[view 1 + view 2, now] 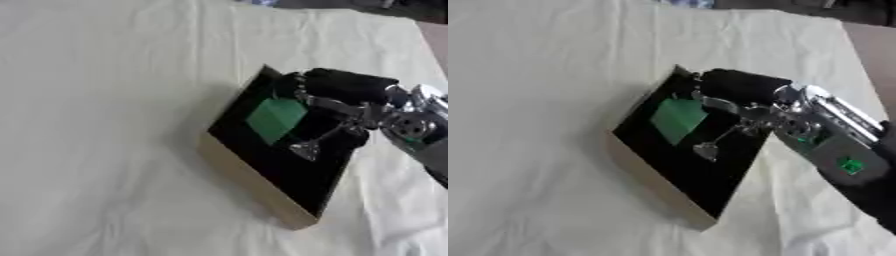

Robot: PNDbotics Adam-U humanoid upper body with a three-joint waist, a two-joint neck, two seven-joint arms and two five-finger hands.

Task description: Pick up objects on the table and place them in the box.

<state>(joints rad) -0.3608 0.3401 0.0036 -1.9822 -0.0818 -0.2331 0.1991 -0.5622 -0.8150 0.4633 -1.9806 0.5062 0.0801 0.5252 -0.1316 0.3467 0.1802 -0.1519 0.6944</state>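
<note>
One box [262, 187] on white cloth [96, 125], one green object [276, 119] inside, one robot hand [337, 87] above, finger state unclear

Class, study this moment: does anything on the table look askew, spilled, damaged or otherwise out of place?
Only the box looks askew: it sits turned diagonally on the cloth-covered table. The right hand is over its dark inside, at a green object. Nothing looks spilled or damaged.

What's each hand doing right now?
Left hand: not in view.
Right hand: over the box, at the green object; whether it grips cannot be told.
</note>
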